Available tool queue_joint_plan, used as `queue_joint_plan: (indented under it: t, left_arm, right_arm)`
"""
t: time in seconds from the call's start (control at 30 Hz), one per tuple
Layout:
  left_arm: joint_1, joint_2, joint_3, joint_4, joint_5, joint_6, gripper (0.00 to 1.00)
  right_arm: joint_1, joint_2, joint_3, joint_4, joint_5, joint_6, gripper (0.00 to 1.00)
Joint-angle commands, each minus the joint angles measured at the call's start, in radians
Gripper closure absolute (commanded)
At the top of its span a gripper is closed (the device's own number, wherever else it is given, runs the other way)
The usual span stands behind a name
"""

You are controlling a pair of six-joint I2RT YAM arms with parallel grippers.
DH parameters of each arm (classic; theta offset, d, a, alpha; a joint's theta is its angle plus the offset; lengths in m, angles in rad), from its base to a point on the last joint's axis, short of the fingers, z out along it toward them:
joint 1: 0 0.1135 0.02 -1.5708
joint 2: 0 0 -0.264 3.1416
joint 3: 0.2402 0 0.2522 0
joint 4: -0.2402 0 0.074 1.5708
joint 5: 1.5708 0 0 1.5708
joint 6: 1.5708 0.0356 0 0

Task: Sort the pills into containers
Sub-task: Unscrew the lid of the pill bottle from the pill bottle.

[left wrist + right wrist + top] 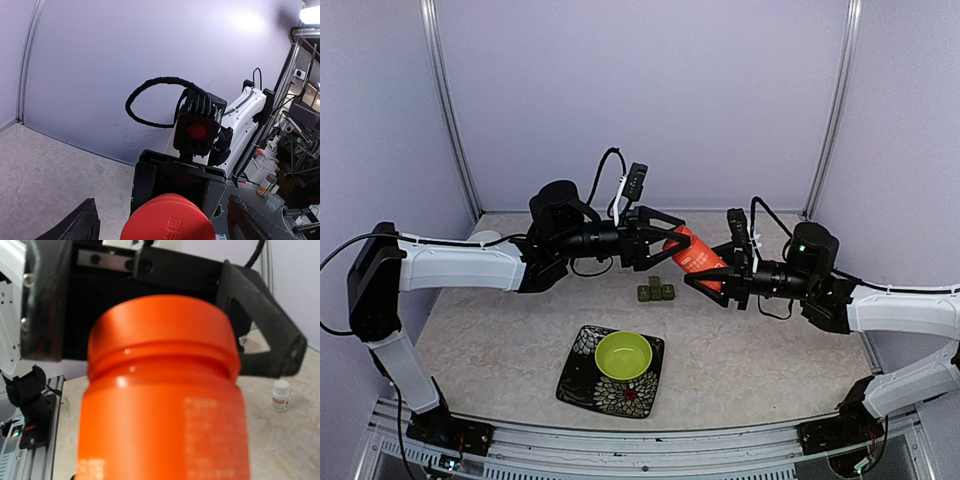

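An orange bottle (pixel 692 252) with a red cap (pixel 167 220) hangs tilted in the air above the table, and my right gripper (pixel 708 276) is shut on its body. In the right wrist view the bottle (pixel 165 400) fills the middle of the picture and hides my own fingers. My left gripper (pixel 677 243) is open, with a finger (pixel 75 225) on each side of the cap and a gap to it on both sides. The dark green pillbox (pixel 656 291) sits on the table just below the bottle. No pills show.
A lime-green bowl (pixel 623 354) rests on a black flowered square plate (pixel 582 380) near the front middle. A small white bottle (pixel 280 396) stands on the table beyond the left gripper. Purple walls close in the back and sides.
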Motion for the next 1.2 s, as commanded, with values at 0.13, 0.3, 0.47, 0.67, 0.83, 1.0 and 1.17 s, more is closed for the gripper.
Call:
queue_joint_plan:
  t: [0.13,0.3,0.47,0.67,0.83,1.0,1.17]
  left_arm:
    - [0.010,-0.025,-0.013,0.027,0.045,-0.015,0.29]
    - [0.010,-0.018,-0.008,0.010,0.047,-0.015,0.39]
    - [0.010,-0.005,0.005,-0.012,0.024,-0.040,0.51]
    - [0.011,0.000,0.018,-0.045,-0.036,-0.099,0.56]
    - [0.016,-0.003,0.047,-0.153,-0.132,-0.167,0.56]
    - [0.031,0.003,0.043,-0.190,-0.169,-0.270,0.57]
    - [0.033,-0.001,0.051,-0.251,-0.223,-0.302,0.61]
  right_arm:
    - [-0.007,-0.006,0.022,0.003,-0.018,-0.021,0.93]
    - [-0.006,-0.013,0.026,-0.009,-0.006,-0.031,0.93]
    - [-0.006,-0.014,0.034,-0.020,0.006,-0.044,0.94]
    - [-0.006,-0.019,0.041,-0.055,0.040,-0.092,0.95]
    - [-0.006,-0.028,0.023,-0.085,0.115,-0.198,0.96]
    - [-0.001,-0.046,0.010,-0.080,0.166,-0.249,0.97]
    - [0.007,-0.059,0.008,-0.113,0.263,-0.308,0.99]
